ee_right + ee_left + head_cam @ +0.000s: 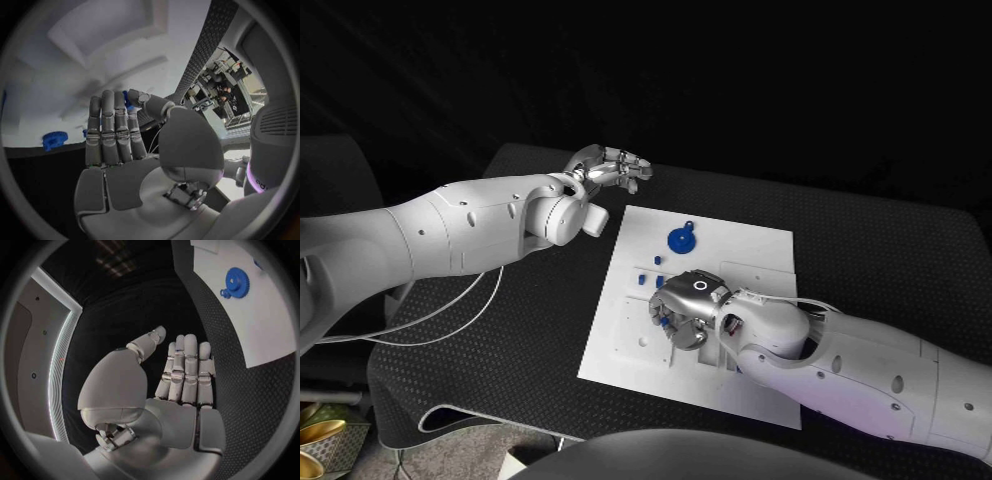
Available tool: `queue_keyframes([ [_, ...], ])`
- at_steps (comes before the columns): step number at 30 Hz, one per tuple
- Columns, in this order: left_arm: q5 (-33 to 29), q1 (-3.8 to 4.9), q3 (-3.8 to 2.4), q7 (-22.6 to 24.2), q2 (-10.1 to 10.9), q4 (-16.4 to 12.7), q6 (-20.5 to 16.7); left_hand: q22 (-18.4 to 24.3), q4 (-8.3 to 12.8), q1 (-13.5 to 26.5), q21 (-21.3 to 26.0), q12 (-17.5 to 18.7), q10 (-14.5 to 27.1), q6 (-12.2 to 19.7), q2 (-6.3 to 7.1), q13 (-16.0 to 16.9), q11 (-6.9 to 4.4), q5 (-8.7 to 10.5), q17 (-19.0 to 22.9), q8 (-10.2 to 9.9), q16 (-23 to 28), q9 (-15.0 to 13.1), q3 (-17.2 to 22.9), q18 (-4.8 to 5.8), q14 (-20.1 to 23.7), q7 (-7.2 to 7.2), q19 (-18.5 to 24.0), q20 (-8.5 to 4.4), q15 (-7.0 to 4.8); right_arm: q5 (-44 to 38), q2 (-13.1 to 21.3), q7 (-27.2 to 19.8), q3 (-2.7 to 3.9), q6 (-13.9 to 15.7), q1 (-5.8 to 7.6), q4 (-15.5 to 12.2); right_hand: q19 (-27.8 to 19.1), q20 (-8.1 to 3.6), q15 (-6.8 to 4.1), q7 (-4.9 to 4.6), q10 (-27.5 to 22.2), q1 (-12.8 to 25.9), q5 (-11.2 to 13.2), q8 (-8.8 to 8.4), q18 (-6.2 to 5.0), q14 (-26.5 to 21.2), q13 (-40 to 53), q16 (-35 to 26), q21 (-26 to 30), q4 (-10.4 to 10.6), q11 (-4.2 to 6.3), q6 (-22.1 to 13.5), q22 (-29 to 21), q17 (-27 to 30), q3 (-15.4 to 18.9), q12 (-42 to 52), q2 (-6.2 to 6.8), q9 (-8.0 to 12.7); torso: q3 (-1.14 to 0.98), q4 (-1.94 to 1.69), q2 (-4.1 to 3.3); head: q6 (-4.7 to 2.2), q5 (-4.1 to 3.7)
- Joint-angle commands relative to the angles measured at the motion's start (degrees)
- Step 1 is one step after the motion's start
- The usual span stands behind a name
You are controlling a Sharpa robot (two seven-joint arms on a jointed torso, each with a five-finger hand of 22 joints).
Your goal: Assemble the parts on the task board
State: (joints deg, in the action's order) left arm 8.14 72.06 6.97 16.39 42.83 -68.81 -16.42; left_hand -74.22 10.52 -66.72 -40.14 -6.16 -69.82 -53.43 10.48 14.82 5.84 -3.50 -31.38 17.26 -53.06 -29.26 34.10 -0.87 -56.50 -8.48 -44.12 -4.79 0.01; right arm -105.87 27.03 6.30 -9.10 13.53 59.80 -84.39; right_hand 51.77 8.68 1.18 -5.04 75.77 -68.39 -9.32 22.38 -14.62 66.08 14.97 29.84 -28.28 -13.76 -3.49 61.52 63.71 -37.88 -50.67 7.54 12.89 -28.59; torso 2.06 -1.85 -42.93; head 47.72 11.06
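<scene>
Head camera looks steeply down on the task board [747, 250]; both wrist cameras, close behind their palms, share its blue gear [238, 282].

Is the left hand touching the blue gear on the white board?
Apart. In the head view the left hand hangs beyond the far left corner of the task board, and bare white board lies between it and the blue gear.

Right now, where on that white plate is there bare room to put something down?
The task board is bare along its far right, right of the blue gear, and at its near left corner. Its middle is crowded: the right hand sits over small blue parts.
</scene>
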Motion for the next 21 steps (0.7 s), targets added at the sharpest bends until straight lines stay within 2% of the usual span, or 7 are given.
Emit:
queue_keyframes([
  [1,-0.2,0.08,-0.05,0.3,-0.1,-0.1,0.9,-0.1,0.0,0.6,0.2,-0.3,0.4,0.4,-0.05,0.0,-0.09,0.3,-0.1,0.2,0.2,-0.1,-0.4,-0.57,-0.4,0.02,-0.6,-0.82,0.03,-1.4,0.0,0.6,-0.5,-2.9,-0.32,0.8,0.2,0.02,0.03,-0.08,0.2,0.2,-0.2,-0.28,-0.38,0.3,-0.1,-0.2,-0.3,0.0,-0.07,0.1,0.1,-0.1,0.3,-0.3,-0.23,-0.1,0.01,-0.04,-0.02,0.12,0.08],
  [6,-0.2,0.08,-0.05,0.2,0.0,-0.2,0.9,-0.1,0.0,0.6,0.2,-0.3,0.4,0.4,-0.05,0.0,-0.09,0.3,-0.1,0.2,0.2,-0.1,-0.4,-0.57,-0.4,0.02,-0.6,-0.82,0.03,-1.5,0.1,0.8,-0.58,-3.3,-0.32,1.2,0.1,0.03,0.03,-0.09,0.2,0.2,-0.2,-0.29,-0.37,0.3,-0.1,-0.3,-0.3,0.0,-0.08,0.1,0.0,-0.1,0.3,-0.3,-0.24,-0.1,0.01,0.05,0.03,0.31,0.09],
  [16,-0.2,0.08,-0.05,0.1,0.1,-0.2,0.9,-0.1,0.0,0.7,0.3,-0.3,0.5,0.5,0.01,-0.1,-0.06,0.33,-0.1,0.2,0.2,-0.1,-0.5,-0.56,-0.4,0.01,-0.6,-0.8,0.05,-1.0,0.2,0.2,-0.6,-2.3,-0.3,1.3,-0.2,0.18,0.16,-0.26,-0.3,0.6,-0.1,-0.65,-0.38,0.1,0.0,-0.6,-0.2,0.0,-0.31,-0.2,0.0,-0.3,0.4,-0.8,-0.29,-0.2,-0.05,0.07,0.08,0.14,-0.01],
  [18,-0.2,0.08,-0.04,0.1,0.2,-0.2,0.9,-0.1,0.0,0.7,0.3,-0.3,0.5,0.5,0.02,-0.1,-0.05,0.33,-0.1,0.2,0.2,-0.1,-0.5,-0.56,-0.4,0.01,-0.6,-0.8,0.05,-0.6,0.4,-0.1,-0.6,-2.1,-0.3,1.3,-0.8,0.36,0.38,-0.6,-1.1,1.2,0.3,-1.25,-0.38,-0.4,-0.3,-1.1,0.0,-0.1,-0.74,-1.0,0.1,-0.4,0.7,-1.5,0.56,-0.1,-0.06,0.04,0.07,0.1,-0.04],
  [21,-0.2,0.08,-0.04,0.1,0.2,-0.2,0.9,-0.1,0.0,0.7,0.3,-0.3,0.5,0.5,0.04,-0.1,-0.05,0.33,-0.1,0.2,0.2,-0.1,-0.5,-0.56,-0.4,0.01,-0.6,-0.8,0.06,-0.2,0.6,-0.1,-0.6,-2.3,-0.29,1.2,-1.5,0.55,0.67,-1.17,-2.5,1.7,0.1,-2.16,-0.38,-0.9,-0.7,-1.6,-0.1,-0.7,-1.44,-2.2,0.3,-0.6,1.7,-2.6,1.13,0.3,-0.07,0.04,0.06,0.09,-0.05],
])
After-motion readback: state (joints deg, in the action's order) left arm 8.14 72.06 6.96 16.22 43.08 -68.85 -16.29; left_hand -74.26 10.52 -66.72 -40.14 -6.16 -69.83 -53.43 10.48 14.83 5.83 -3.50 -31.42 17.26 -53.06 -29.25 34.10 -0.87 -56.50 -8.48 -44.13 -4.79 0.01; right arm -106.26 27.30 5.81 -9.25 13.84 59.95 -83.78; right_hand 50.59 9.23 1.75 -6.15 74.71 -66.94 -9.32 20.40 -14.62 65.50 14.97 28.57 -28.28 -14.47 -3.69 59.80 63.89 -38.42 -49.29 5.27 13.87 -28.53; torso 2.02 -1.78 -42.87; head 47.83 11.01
